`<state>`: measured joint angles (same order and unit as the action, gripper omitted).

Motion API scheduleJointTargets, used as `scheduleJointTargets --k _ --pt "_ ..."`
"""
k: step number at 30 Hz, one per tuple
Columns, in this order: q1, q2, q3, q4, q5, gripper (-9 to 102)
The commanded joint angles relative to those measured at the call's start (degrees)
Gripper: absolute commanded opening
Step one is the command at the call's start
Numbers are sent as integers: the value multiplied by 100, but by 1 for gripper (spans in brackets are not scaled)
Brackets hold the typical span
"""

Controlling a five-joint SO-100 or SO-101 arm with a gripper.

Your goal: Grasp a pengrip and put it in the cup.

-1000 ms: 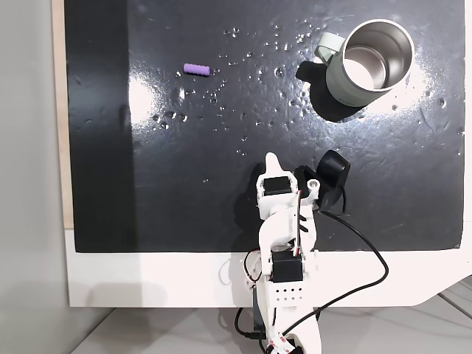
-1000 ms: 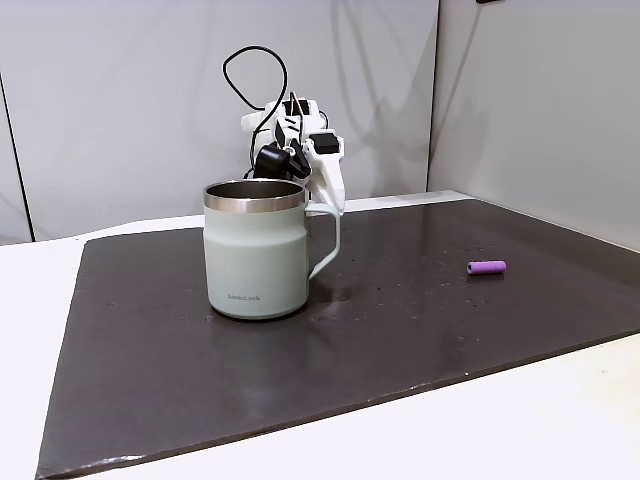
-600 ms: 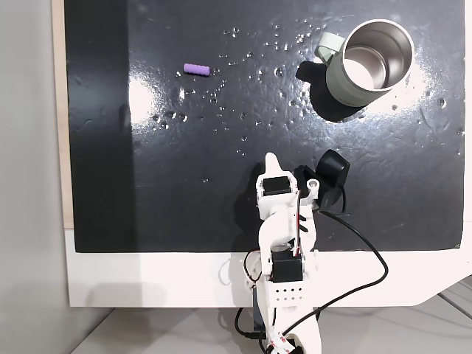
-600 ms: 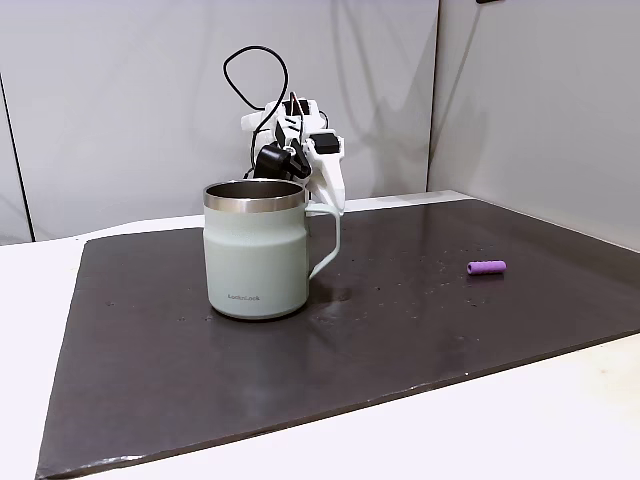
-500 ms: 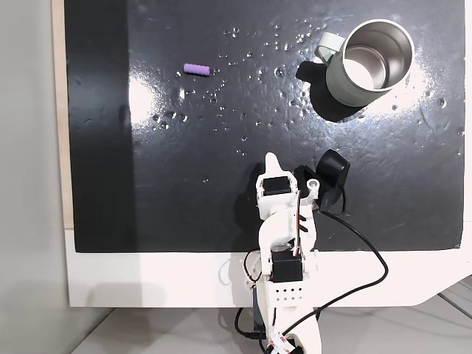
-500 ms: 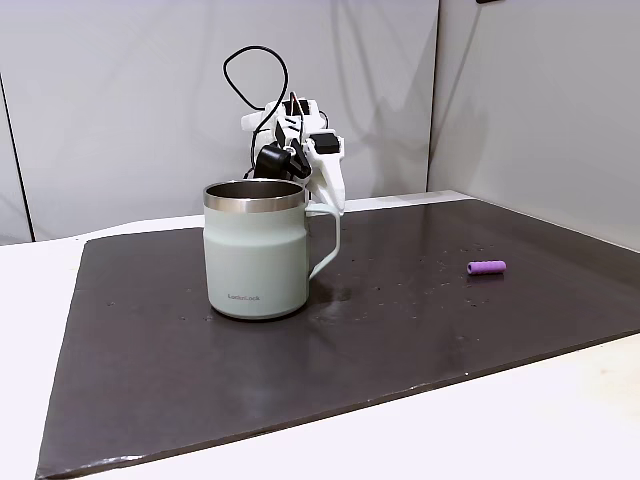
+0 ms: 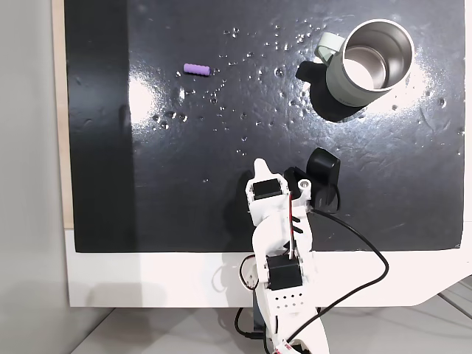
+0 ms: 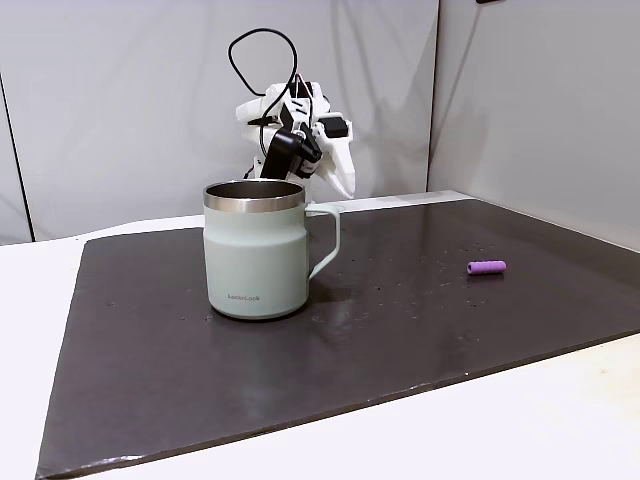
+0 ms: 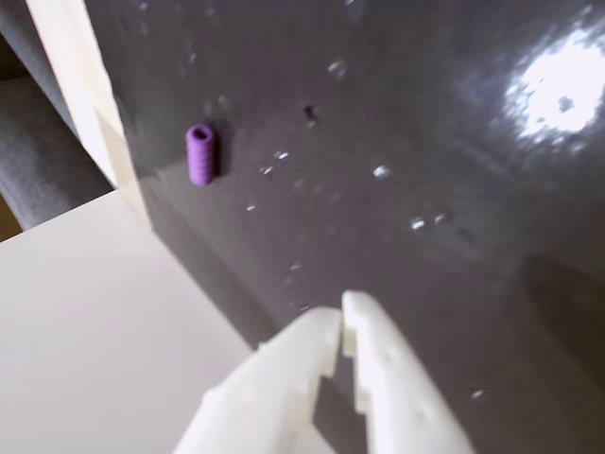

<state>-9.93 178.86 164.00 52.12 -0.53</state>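
The pengrip is a tiny purple ribbed tube lying on the black mat at the upper left in a fixed view, and at the right in the side one. In the wrist view the pengrip lies far ahead at the upper left, near the mat's edge. The cup, a pale green mug with a steel inside, stands upright at the top right, nothing in it. My gripper hovers near the mat's front edge, far from both. Its fingers are shut with nothing between them.
The black mat carries scattered specks or droplets and bright glare patches. White table borders it in front, a pale strip on the left. In the side view the arm rises behind the cup, its cable looping above.
The arm has lifted and swung slightly left in the top-down view. The pengrip and the cup have not moved.
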Motion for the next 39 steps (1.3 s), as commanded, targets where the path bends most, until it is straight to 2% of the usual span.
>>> scheduleJointTargets --k 1,7,15,27,39 --pt "-220 -1274 -1459 132 167 0" --pt "-272 -3542 -3428 475 624 0" --pt "-246 -6161 -5906 1143 1907 0" --pt "-141 -9193 -9782 2936 3533 0" --pt "-132 -11285 -11549 2883 3516 0"
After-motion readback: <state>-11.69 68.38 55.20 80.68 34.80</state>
